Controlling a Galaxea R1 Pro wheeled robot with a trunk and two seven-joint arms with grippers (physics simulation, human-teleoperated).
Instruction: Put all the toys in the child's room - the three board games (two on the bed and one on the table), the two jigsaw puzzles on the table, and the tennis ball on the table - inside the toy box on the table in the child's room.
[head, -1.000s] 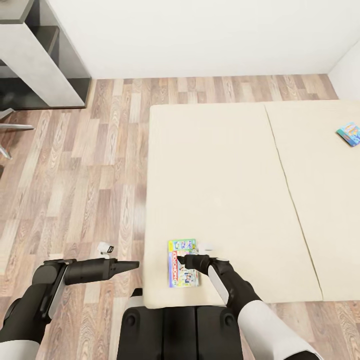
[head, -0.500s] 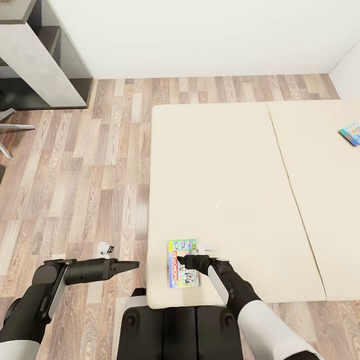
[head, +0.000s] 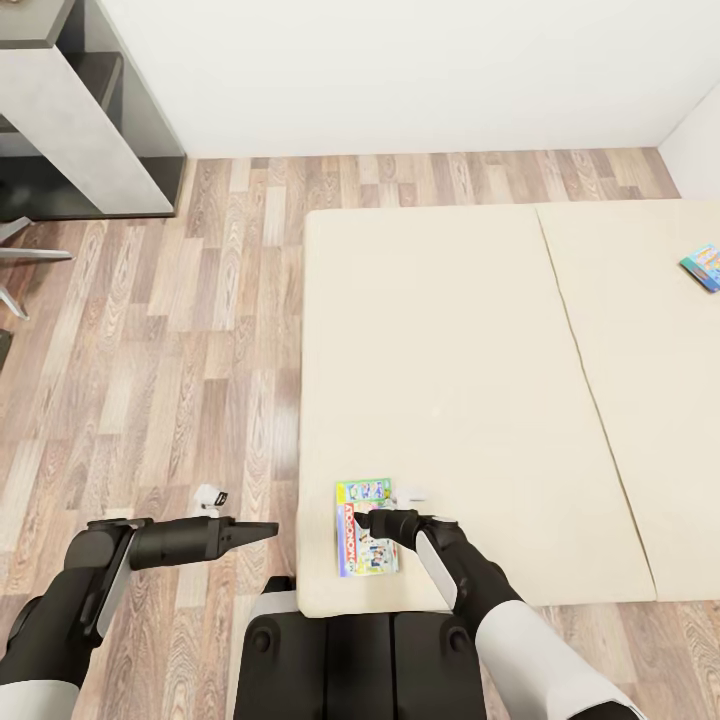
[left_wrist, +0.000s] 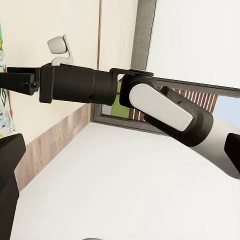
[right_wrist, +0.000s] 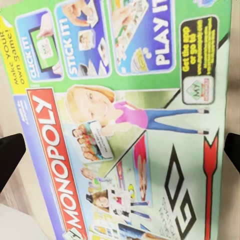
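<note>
The Monopoly board game (head: 366, 526) lay flat at the bed's (head: 450, 340) near edge, lower centre of frame, long axis running away from me. My right fingers (head: 372, 521) hovered spread above its lid. My left fingers (head: 262, 527), clenched, pointed across bare floor (head: 150, 380). Another board game (head: 702, 267) sat at the far right edge.

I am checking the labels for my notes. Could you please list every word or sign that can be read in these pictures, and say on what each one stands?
All on the Monopoly box lying on the bed, under the right gripper:
"MONOPOLY", red banner
"CLICK IT!"
"STICK IT!"
"PLAY IT!", cut off at the edge
"Make YOUR own game!", yellow strip
"Get the app", black panel; the rest is blurred
The second game box, far on the bed: too small to read.
</note>
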